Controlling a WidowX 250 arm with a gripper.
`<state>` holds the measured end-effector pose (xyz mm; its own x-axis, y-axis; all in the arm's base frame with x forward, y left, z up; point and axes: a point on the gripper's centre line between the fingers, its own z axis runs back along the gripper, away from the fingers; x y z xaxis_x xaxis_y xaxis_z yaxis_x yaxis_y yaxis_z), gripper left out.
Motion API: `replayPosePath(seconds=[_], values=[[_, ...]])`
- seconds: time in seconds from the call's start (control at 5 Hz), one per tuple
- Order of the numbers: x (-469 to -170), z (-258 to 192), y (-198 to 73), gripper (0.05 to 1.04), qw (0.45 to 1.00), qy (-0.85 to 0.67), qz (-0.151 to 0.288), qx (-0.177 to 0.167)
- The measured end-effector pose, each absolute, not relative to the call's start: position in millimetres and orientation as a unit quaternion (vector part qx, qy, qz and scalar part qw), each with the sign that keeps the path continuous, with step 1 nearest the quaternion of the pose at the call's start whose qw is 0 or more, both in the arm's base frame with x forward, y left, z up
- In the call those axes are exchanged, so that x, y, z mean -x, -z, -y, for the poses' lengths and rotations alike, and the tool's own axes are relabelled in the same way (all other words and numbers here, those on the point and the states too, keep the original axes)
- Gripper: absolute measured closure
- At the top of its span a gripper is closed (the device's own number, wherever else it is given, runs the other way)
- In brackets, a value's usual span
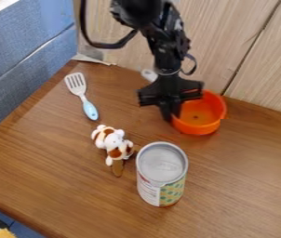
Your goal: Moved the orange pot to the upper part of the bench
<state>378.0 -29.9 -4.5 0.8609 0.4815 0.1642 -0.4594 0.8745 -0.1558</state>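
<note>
The black gripper [171, 110] hangs down at the left rim of the orange pot [208, 111], its tip overlapping the pot's wall in the view. Upright on the wooden bench [249, 162], the pot stands in the upper right part, near the wooden back panel. Part of its left and upper rim is hidden behind the gripper.
A tin can [162, 167] stands below the pot, with a brown and white plush toy [114, 144] to its left. A spatula [83, 95] with a blue handle lies at upper left. The wooden panel [255, 60] borders the bench behind; a blue wall [18, 60] is at left.
</note>
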Motion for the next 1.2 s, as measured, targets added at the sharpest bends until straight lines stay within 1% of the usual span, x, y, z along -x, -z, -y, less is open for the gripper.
replayPosePath(seconds=[0.2,0.4,0.6,0.8,1.0,1.2], values=[[-382.3,30.1,4.4,0.993,0.967,-0.229,0.099,0.054],[-378.9,32.5,7.9,0.828,0.969,-0.224,0.097,0.047],[-375.2,32.6,9.5,0.556,0.969,-0.226,0.094,0.042],[-370.1,31.4,7.6,0.252,0.969,-0.225,0.092,0.040],[-370.5,30.6,-1.9,0.075,0.968,-0.225,0.100,0.044],[-369.3,30.7,-15.6,0.077,0.967,-0.224,0.114,0.050]])
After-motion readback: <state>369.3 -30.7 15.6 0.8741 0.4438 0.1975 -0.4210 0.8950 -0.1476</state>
